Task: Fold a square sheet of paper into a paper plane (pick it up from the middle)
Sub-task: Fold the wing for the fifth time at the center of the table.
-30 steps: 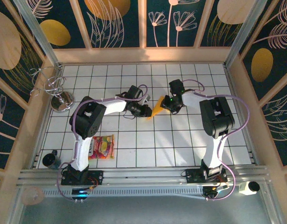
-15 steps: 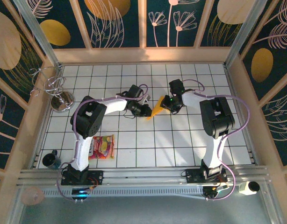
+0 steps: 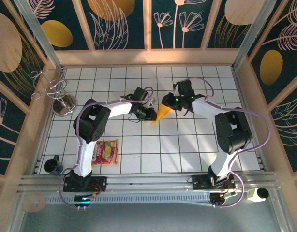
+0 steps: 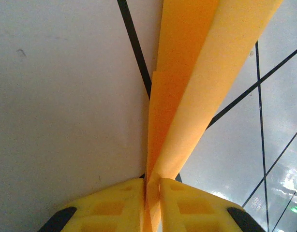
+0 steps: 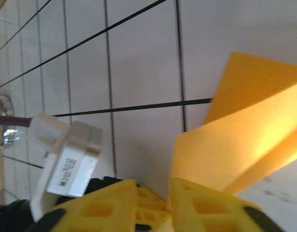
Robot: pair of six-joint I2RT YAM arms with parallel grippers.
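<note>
Centre frame: orange-yellow paper sheet [image 3: 161,112] already creased narrow, clamped by left gripper [image 4: 152,182]; right gripper [image 5: 153,187] hold unclear; wing folds seemingly left.

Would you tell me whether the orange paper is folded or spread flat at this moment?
Folded: the paper stands in overlapping layers that meet along a crease, pinched in the shut left gripper.

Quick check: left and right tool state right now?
Left tool: shut on the folded orange paper.
Right tool: fingers close together at the paper's edge; cannot tell whether it grips.
</note>
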